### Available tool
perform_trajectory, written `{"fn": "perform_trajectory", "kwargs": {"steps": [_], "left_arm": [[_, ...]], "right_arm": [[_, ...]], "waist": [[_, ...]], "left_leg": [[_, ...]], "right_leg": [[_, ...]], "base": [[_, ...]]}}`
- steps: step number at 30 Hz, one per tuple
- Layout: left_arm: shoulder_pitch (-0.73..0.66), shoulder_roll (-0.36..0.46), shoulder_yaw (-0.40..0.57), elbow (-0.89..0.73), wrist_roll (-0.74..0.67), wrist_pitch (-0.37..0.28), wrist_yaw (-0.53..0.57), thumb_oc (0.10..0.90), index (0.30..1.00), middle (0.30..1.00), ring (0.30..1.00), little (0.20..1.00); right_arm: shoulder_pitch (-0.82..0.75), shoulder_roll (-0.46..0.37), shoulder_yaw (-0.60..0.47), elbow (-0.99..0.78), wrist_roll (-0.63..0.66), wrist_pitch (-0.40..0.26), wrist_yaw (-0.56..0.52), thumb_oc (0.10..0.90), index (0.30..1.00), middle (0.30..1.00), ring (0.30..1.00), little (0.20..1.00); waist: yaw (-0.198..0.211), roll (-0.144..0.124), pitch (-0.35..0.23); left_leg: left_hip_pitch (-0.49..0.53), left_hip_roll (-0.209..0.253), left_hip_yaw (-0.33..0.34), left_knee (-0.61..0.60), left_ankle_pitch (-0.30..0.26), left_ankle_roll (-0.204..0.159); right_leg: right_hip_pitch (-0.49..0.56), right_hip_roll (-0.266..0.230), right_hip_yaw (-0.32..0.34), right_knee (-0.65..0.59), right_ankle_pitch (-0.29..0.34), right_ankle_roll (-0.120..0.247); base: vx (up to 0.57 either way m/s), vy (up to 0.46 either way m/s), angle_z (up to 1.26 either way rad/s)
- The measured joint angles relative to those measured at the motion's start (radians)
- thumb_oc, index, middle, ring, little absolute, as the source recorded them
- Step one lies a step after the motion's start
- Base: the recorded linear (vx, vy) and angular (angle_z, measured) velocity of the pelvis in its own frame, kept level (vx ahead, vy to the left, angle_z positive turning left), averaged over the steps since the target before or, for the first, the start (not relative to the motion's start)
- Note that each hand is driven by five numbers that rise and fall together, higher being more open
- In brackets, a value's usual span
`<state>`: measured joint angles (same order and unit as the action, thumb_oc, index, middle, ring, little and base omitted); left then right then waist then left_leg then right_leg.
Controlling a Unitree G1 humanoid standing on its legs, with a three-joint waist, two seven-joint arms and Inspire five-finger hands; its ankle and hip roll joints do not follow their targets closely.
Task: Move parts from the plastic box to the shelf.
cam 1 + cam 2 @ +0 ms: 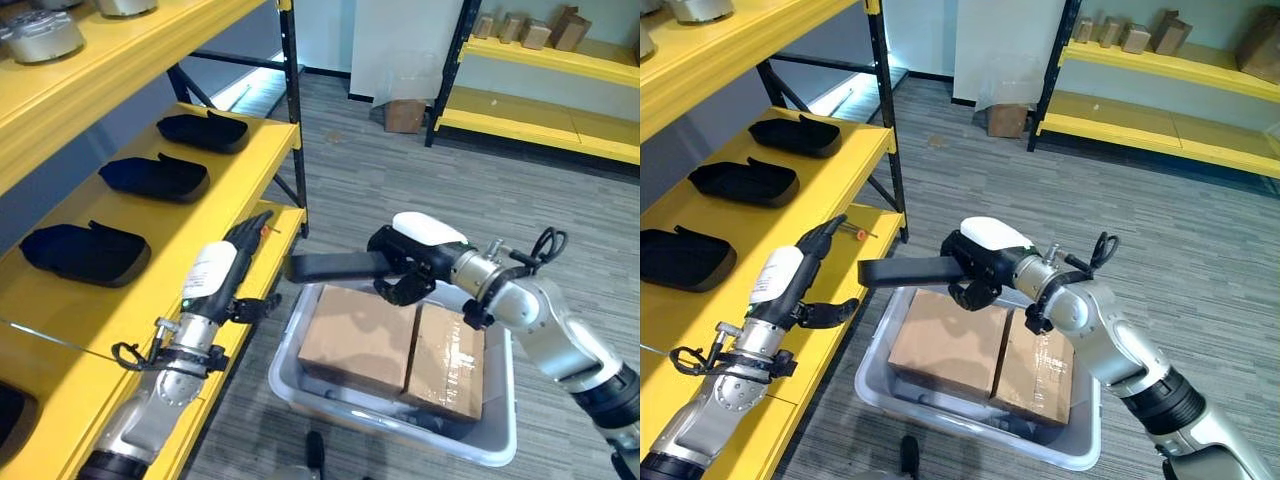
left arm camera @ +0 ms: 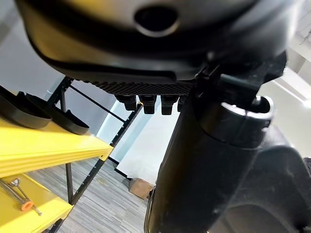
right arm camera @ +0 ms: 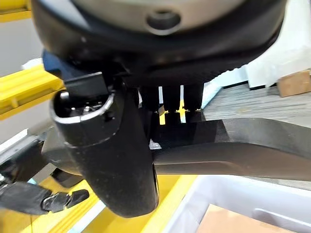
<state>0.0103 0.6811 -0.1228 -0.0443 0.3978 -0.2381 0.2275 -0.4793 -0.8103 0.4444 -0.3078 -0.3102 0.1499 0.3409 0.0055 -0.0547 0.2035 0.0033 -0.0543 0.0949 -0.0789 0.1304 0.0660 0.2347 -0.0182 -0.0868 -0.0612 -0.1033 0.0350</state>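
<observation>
Now | right robot hand (image 1: 975,265) clamps black part (image 1: 905,271) above plastic box (image 1: 970,425) | left robot hand (image 1: 805,265) fingers straight

No readable text, labels, numbers or signs on anything in view.

Lighting: bright, even, overhead. Glare strip on floor behind yellow shelf (image 1: 150,190); sheen on taped cardboard boxes (image 1: 395,345). Soft shadows beneath black trays (image 1: 150,176). Wrist views: hand bulk close-up, blurred, backlit.
</observation>
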Motion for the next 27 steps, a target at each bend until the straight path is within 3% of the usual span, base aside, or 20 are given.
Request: {"fn": "perform_trajectory", "kwargs": {"steps": [6,11,27], "left_arm": [[-0.001,0.000,-0.013,0.000,-0.001,0.000,-0.003,0.900,1.000,1.000,1.000,1.000],[-0.004,0.000,-0.042,0.000,-0.001,-0.003,-0.028,0.900,1.000,1.000,1.000,1.000],[-0.010,0.003,-0.059,0.003,-0.002,-0.009,-0.059,0.900,1.000,1.000,1.000,1.000]], "right_arm": [[-0.031,0.020,0.074,0.006,-0.074,-0.064,-0.006,0.400,0.300,0.300,0.300,0.300],[-0.071,0.022,0.102,0.055,-0.101,-0.126,-0.022,0.400,0.300,0.300,0.300,0.300],[-0.100,0.021,0.135,0.097,-0.128,-0.181,-0.054,0.400,0.300,0.300,0.300,0.300]], "waist": [[0.006,0.000,0.000],[0.040,0.000,0.000],[0.052,-0.002,-0.001]], "left_leg": [[-0.001,0.000,-0.001,0.000,0.000,0.000],[-0.001,-0.001,-0.005,0.000,0.000,-0.001],[0.000,-0.001,-0.008,0.000,0.003,-0.001]], "right_leg": [[0.002,0.001,0.000,-0.002,0.001,-0.001],[0.001,0.001,-0.004,-0.006,0.002,-0.002],[0.005,0.002,-0.006,-0.004,0.005,-0.003]], "base": [[0.00,0.000,0.00],[0.01,-0.006,0.02],[0.00,0.000,0.00]]}}
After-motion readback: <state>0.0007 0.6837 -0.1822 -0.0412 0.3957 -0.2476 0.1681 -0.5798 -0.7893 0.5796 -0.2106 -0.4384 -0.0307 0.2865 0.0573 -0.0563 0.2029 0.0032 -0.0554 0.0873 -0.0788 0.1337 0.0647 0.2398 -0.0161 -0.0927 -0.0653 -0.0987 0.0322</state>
